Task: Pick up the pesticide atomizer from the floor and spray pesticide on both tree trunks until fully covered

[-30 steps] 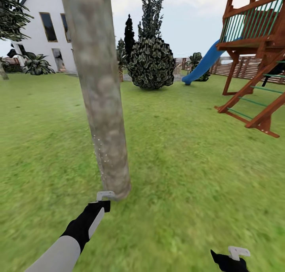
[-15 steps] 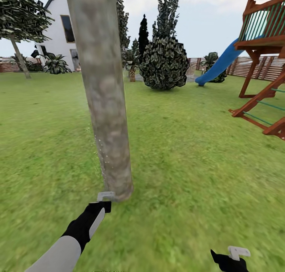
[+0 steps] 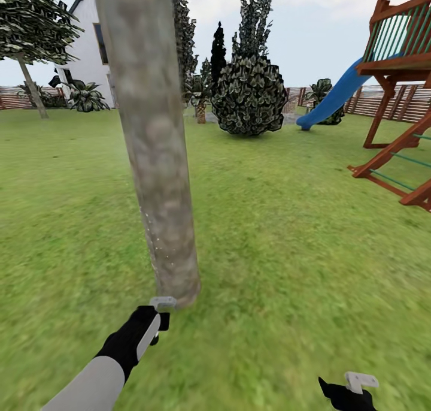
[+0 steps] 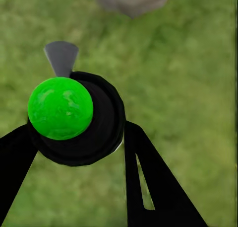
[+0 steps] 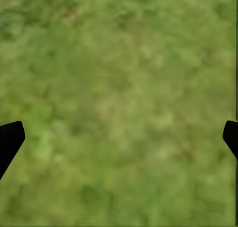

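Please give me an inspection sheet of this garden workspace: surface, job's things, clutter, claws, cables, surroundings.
Surface: green lawn.
Job's things: tree trunk with whitish pesticide specks low on it; atomizer, black with a green ball.
Clutter: nothing seen.
Claws: left claw shut on atomizer beside the trunk base; right claw open over grass.
Cables: nothing seen.
Surroundings: round bush, blue slide, wooden play frame, white house, fence.

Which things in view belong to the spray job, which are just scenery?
Job:
- tree trunk
- pesticide specks on it
- atomizer in left tool

Scenery:
- round bush
- blue slide
- wooden play frame
- white house
- fence
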`<state>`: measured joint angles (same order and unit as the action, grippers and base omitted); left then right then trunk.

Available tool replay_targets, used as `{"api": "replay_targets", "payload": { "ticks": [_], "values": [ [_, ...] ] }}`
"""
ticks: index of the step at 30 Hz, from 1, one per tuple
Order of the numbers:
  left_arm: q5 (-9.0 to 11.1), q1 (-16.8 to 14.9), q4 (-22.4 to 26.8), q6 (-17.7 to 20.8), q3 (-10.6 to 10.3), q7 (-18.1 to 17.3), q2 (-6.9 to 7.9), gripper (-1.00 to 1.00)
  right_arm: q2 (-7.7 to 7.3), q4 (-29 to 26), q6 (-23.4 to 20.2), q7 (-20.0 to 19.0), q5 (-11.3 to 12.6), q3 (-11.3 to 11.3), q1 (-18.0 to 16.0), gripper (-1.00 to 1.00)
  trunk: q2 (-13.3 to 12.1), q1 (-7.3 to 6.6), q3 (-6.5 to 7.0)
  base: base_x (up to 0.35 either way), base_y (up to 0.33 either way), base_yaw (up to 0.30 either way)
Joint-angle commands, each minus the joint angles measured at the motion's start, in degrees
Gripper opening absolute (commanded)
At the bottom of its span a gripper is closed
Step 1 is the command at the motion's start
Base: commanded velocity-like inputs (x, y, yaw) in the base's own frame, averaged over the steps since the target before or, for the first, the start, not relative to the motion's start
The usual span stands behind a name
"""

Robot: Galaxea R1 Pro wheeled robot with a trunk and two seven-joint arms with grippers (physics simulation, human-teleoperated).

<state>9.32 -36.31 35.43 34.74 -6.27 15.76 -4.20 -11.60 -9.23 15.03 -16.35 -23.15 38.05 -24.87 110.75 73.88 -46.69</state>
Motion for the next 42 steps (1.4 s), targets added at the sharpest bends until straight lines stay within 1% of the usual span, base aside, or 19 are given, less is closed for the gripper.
{"api": "replay_targets", "payload": {
  "ticks": [1, 5, 9, 17, 23, 24, 29, 37, 42],
  "values": [
    [0.02, 0.01, 0.04, -0.05, -0.03, 0.03, -0.04, -1.0, 0.0, 0.0, 0.0, 0.0, 0.0, 0.0, 0.0, 1.0, 0.0, 0.0, 0.0, 0.183, -0.219, 0.008],
    [0.24, 0.01, 0.07, -0.29, 0.0, 0.1, -0.12, -1.0, 0.0, 0.0, 0.0, 0.0, -0.05, -0.06, 0.0, 1.0, 0.0, 0.0, 0.0, 0.163, -0.236, 0.212],
    [0.35, -0.01, 0.15, -0.41, -0.11, 0.23, -0.68, -1.0, 0.0, 0.0, 0.0, 0.0, -0.06, -0.08, 0.0, 1.0, 0.0, 0.0, 0.0, 0.16, -0.239, 0.275],
    [0.42, -0.05, 0.14, -0.46, -0.14, 0.09, -0.76, -1.0, 0.0, 0.0, 0.0, 0.0, -0.06, -0.08, 0.0, 1.0, 0.0, 0.0, 0.0, 0.158, -0.241, 0.254],
    [0.35, -0.02, 0.07, -0.46, -0.25, -0.53, -3.09, -1.0, 0.0, 0.0, 0.0, 0.0, -0.06, -0.08, 0.0, 1.0, 0.0, 0.0, 0.0, 0.124, -0.255, 0.014],
    [0.31, -0.05, 0.07, -0.46, -0.24, -0.55, -3.17, -1.0, 0.0, 0.0, 0.0, 0.0, -0.06, -0.08, 0.0, 1.0, 0.0, 0.0, 0.0, 0.117, -0.25, 0.0],
    [0.34, -0.07, 0.02, -0.42, -0.25, -0.5, -2.59, -1.0, 0.0, 0.0, 0.0, 0.0, -0.06, -0.07, 0.0, 1.0, 0.0, 0.0, 0.0, 0.197, -0.209, 0.0],
    [0.35, -0.07, 0.13, -0.51, -0.26, -0.12, -2.78, -1.0, 0.0, 0.0, 0.0, 0.0, -0.06, -0.08, 0.0, 1.0, 0.0, 0.0, 0.0, 0.129, -0.275, 0.0],
    [0.35, -0.03, -0.07, -0.54, -0.23, -0.28, -2.67, -1.0, 0.0, 0.0, 0.0, 0.0, -0.06, -0.07, 0.0, 1.0, 0.0, 0.0, 0.0, -0.149, -0.226, 0.0]
  ]
}}
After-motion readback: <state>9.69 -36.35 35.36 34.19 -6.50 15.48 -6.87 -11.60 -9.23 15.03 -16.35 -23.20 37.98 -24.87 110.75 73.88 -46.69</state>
